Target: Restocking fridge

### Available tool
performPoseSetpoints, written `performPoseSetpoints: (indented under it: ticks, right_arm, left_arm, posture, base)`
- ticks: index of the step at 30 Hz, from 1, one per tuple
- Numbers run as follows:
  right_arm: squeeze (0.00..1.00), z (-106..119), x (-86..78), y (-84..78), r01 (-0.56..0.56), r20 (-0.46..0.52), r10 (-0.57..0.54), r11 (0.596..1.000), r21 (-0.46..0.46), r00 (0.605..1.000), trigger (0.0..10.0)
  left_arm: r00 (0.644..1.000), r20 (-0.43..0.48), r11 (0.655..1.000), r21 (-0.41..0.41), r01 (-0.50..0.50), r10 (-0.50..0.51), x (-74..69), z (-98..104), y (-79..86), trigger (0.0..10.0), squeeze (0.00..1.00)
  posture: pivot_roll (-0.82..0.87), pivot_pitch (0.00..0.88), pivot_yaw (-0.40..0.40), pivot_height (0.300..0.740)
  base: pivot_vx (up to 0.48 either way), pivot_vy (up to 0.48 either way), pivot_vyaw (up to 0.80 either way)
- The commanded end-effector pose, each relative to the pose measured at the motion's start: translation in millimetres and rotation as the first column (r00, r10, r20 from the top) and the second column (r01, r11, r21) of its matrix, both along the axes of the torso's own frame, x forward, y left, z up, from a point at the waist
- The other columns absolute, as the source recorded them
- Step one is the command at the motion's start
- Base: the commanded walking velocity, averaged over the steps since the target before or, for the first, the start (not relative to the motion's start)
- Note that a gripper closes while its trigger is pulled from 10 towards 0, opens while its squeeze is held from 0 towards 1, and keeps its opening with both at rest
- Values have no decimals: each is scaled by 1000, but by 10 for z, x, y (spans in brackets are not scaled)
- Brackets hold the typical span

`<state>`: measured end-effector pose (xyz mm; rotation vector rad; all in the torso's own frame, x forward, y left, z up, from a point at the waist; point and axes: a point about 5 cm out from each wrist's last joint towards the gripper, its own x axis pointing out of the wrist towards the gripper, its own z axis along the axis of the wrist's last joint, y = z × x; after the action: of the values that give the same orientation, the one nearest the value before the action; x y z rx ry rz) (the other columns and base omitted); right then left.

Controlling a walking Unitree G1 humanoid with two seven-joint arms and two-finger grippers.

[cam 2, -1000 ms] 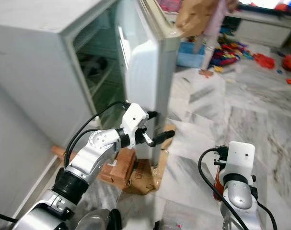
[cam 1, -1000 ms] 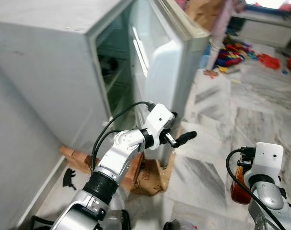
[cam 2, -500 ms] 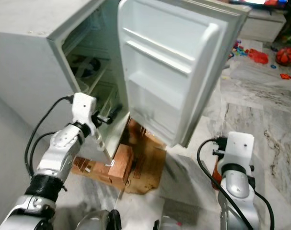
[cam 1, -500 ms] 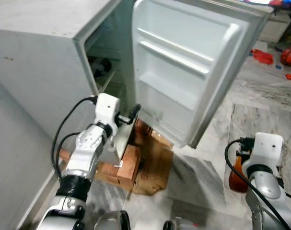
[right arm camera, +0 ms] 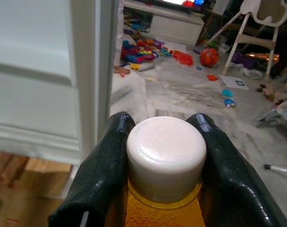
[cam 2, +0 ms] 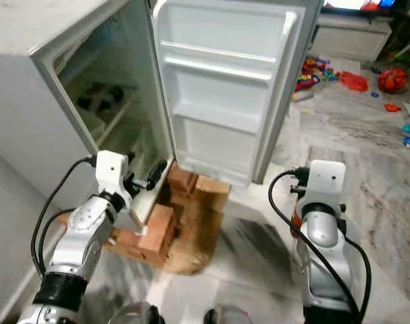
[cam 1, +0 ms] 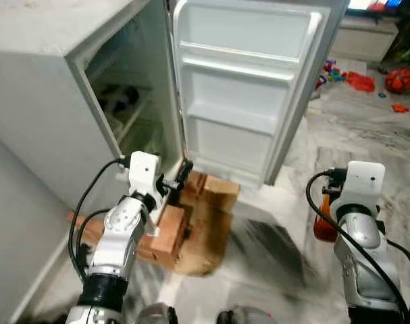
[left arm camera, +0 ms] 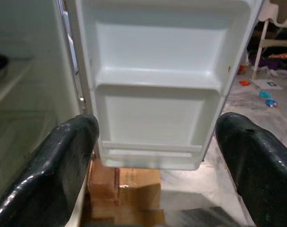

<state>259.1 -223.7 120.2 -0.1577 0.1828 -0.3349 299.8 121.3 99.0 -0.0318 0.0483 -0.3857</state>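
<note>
White fridge door (cam 1: 248, 94) standing wide open, left gripper (cam 1: 180, 177) hovering spread wide near its lower hinge edge, right gripper (right arm camera: 157, 156) clamping white-capped orange bottle (right arm camera: 165, 156) at right, above marble floor (cam 1: 367, 135).

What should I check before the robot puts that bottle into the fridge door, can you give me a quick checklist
1. Fridge door swung wide open: ok.
2. Door shelves free of items: ok.
3. Right end effector shut on the bottle at its white cap: ok.
4. Left end effector open, holding nothing: ok.
5. Bottle cap sealed tight: cannot tell.
6. Floor path: cardboard and wooden blocks lie under the fridge front: not ok.
</note>
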Motion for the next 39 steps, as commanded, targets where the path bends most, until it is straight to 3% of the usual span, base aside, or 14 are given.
performPoseSetpoints:
  ticks: [1, 9, 27, 39]
  right_arm:
    - [0, 58, 39, 14, -8, 33, 8, 1000, 3, 999, 10000]
    - [0, 125, 122, 57, -25, 79, 25, 1000, -7, 997, 10000]
    - [0, 184, 224, 120, -83, 115, 85, 996, -26, 990, 10000]
    - [0, 196, 277, 312, -224, 139, 219, 975, 18, 966, 10000]
  left_arm:
    - [1000, -2, 1000, 16, -22, 22, -13, -3, 49, 10000, 0]
    - [1000, 26, 998, 58, -18, 16, 3, 15, 47, 10000, 0]
    - [998, 60, 994, 107, -14, 8, -21, 31, 10, 10000, 0]
    - [996, 78, 992, 118, -45, 36, 5, 41, 10, 10000, 0]
  posture:
    - [-48, 42, 10, 740]
    - [-55, 38, 18, 740]
    - [-39, 36, 12, 740]
    - [-42, 30, 12, 740]
  base:
    - [0, -480, 0]
    - [68, -98, 0]
    - [387, -244, 0]
    - [454, 0, 773]
